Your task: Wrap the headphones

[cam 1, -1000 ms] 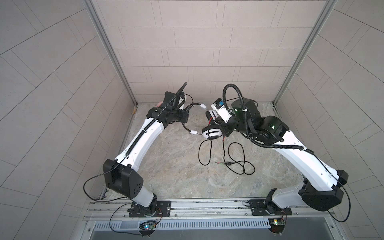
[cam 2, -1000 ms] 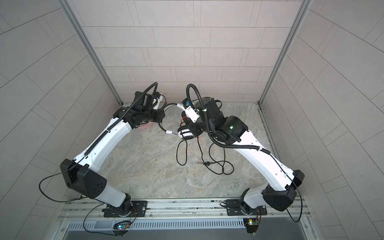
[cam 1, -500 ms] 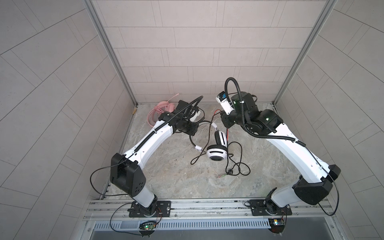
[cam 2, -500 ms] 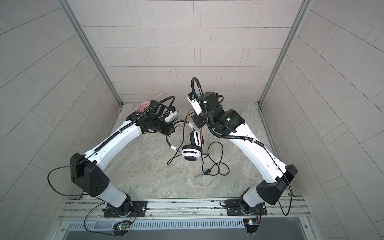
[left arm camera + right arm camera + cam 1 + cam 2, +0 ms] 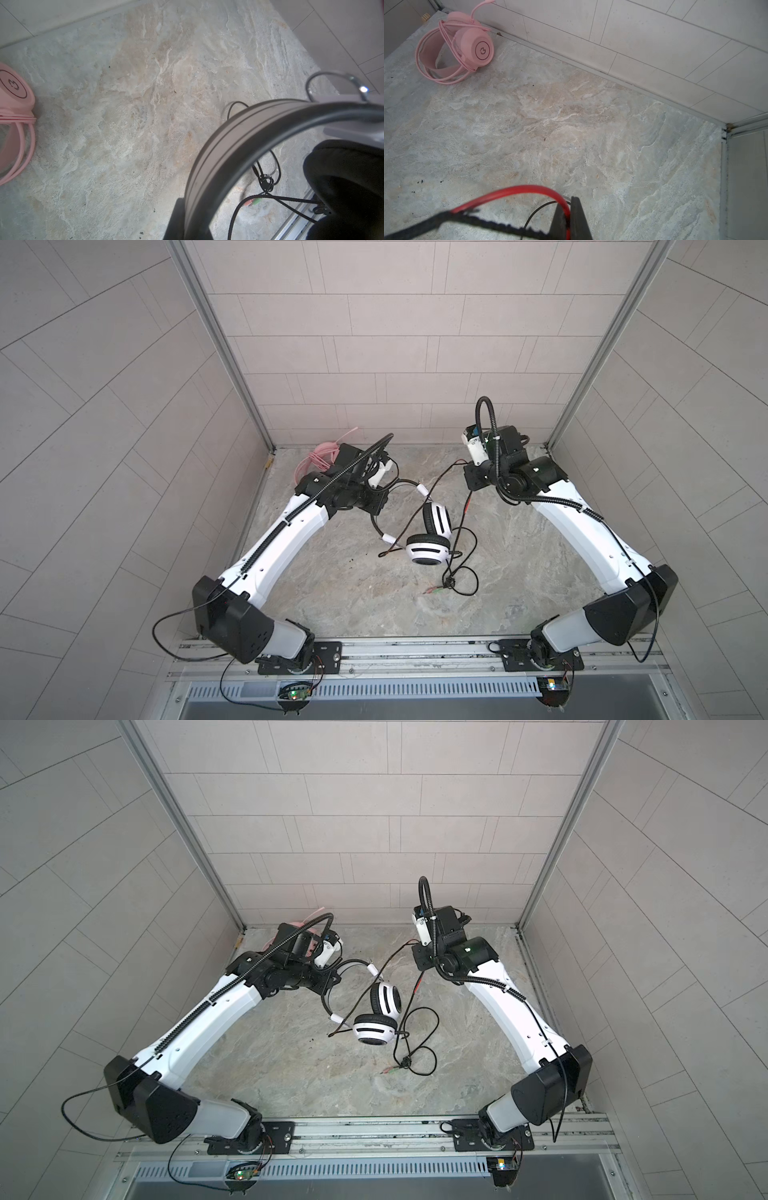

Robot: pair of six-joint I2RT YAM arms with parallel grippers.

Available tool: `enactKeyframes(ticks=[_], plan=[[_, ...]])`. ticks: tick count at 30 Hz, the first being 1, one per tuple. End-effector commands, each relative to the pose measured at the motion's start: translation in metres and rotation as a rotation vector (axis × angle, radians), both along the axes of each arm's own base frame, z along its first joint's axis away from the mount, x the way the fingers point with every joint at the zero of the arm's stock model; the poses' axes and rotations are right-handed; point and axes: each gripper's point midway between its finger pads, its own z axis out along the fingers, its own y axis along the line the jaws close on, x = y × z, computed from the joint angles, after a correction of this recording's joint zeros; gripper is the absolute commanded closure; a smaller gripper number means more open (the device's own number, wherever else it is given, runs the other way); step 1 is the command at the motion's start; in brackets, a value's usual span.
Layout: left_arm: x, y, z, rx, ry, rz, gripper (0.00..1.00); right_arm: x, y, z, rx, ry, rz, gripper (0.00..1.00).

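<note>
Headphones (image 5: 430, 531) have headband (image 5: 228, 145) clamped in left jaws, cable (image 5: 519, 190) in right jaws.

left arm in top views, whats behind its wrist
The pink headset, near the back corner. Only cable loops and a pink edge show past the left arm; the rest is covered, though the right wrist view shows it whole.

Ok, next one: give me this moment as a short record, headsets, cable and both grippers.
pink headset: back-left corner of the table, own cable wound around it, no gripper on it
white-and-black headset: mid-table, held by its headband
left gripper: shut on the headband
right gripper: shut on the black cable at a red strip
black cable: runs from the headset up to the right gripper, rest in loose loops on the table
wrap status: pink wrapped, white-and-black not yet
</note>
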Motion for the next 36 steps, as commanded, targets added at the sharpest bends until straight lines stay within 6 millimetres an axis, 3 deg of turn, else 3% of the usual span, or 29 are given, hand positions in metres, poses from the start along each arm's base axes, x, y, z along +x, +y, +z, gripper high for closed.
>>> enactKeyframes(ticks=[1, 12, 15, 27, 33, 36], plan=[[-0.011, -0.011, 0.031, -0.112, -0.066, -0.070, 1.00, 0.011, 0.002, 0.002, 0.095, -0.016, -0.009, 1.00], [-0.008, 0.015, 0.074, -0.176, -0.204, 0.016, 1.00, 0.017, 0.014, -0.057, 0.141, 0.101, 0.009, 1.00], [-0.003, 0.030, 0.078, -0.150, -0.222, 0.066, 1.00, 0.015, 0.017, -0.063, 0.161, 0.116, 0.017, 1.00], [0.009, 0.080, 0.051, 0.116, -0.229, 0.200, 1.00, 0.007, 0.019, -0.023, 0.336, 0.113, 0.064, 1.00], [-0.003, 0.059, 0.053, 0.039, -0.209, 0.085, 1.00, 0.011, 0.012, -0.028, 0.303, 0.138, 0.048, 1.00], [-0.006, 0.059, 0.051, 0.048, -0.201, 0.067, 1.00, 0.013, -0.006, -0.035, 0.206, 0.141, -0.004, 1.00]])
